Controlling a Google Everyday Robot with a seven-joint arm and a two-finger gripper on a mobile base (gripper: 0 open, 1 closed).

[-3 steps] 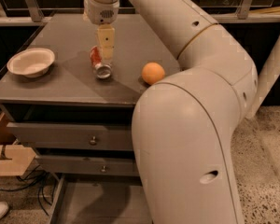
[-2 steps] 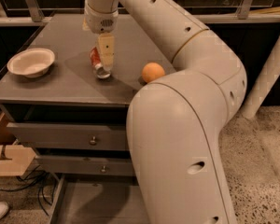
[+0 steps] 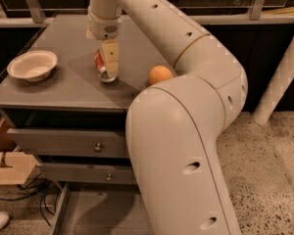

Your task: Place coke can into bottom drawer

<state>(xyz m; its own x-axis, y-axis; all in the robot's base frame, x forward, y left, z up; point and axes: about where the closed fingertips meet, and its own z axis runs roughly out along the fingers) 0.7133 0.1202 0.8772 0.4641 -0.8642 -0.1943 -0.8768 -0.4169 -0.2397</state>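
The coke can (image 3: 101, 62) lies on its side on the grey cabinet top (image 3: 63, 84), red with a silver end toward the camera. My gripper (image 3: 109, 65) hangs straight down from the wrist and sits right at the can, covering its right part. The can rests on the top. The bottom drawer (image 3: 95, 212) is pulled open at the foot of the cabinet, a flat grey tray partly hidden by my arm.
A white bowl (image 3: 33, 65) sits on the left of the cabinet top. An orange (image 3: 160, 75) lies right of the can. Two shut drawers with metal knobs (image 3: 98, 147) are above the open one. A cardboard box (image 3: 7, 166) and cables lie on the floor at left.
My gripper has come down lower over the coke can. The can, orange and bowl have stayed in place.
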